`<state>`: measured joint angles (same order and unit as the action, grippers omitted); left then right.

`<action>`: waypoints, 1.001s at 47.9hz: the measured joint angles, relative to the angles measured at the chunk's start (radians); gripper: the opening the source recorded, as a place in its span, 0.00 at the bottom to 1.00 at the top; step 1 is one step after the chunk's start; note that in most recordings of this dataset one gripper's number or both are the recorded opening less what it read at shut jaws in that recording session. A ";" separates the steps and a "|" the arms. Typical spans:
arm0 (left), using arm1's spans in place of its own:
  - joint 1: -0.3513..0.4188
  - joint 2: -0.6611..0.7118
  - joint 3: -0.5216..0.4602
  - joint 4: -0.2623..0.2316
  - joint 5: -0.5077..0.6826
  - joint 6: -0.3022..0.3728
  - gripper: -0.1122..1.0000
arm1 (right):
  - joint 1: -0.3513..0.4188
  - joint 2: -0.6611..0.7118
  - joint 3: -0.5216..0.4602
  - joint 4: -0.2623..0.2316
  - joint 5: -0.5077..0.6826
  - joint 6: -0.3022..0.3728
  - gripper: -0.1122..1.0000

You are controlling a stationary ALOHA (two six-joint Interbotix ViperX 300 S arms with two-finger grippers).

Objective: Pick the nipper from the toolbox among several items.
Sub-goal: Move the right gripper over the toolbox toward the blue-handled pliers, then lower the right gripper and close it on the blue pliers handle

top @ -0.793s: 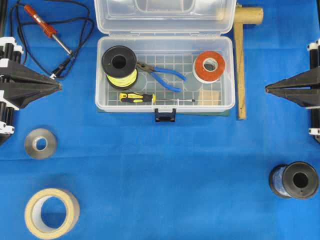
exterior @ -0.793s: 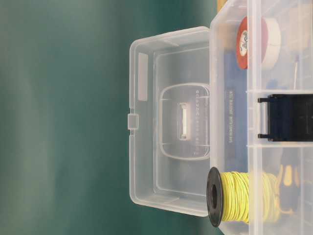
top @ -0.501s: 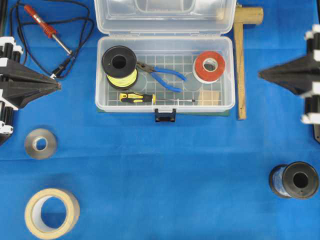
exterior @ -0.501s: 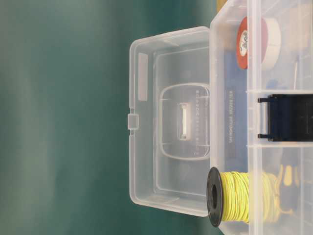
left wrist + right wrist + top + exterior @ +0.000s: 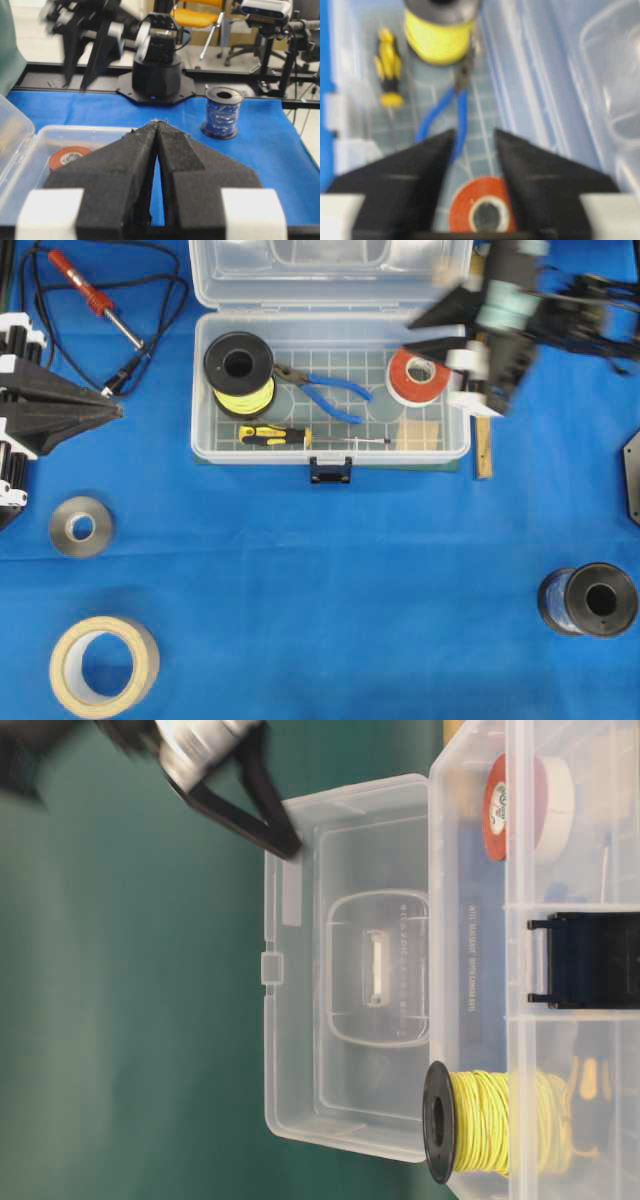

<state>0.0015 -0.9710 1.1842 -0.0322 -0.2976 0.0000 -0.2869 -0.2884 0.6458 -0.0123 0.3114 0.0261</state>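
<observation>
Blue handles mark the nipper, lying on the grid floor at the middle of the open toolbox, its dark nose pointing at the yellow wire spool, the screwdriver just in front. The right gripper hangs over the box's right end above the red tape roll, fingers spread with a gap between them. I judge the step is the approach: come in low past the tape, line the gap across both handles, and close near their crossing, clear of the spool. The left gripper sits parked, fingers pressed together. Blue cloth covers the table; office chairs stand behind.
</observation>
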 measured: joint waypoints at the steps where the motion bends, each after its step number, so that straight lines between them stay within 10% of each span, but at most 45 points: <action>1: 0.000 0.000 0.000 0.002 0.000 -0.002 0.10 | 0.000 0.023 -0.015 -0.003 0.014 -0.002 0.64; 17: 0.005 0.003 0.000 0.000 0.000 -0.002 0.10 | -0.002 0.345 -0.216 -0.034 0.126 -0.009 0.70; 48: 0.009 0.009 0.009 -0.002 0.002 -0.011 0.10 | -0.006 0.591 -0.268 -0.038 0.054 0.003 0.66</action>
<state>0.0107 -0.9618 1.1934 -0.0337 -0.2961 -0.0107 -0.2930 0.3022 0.3774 -0.0506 0.3651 0.0291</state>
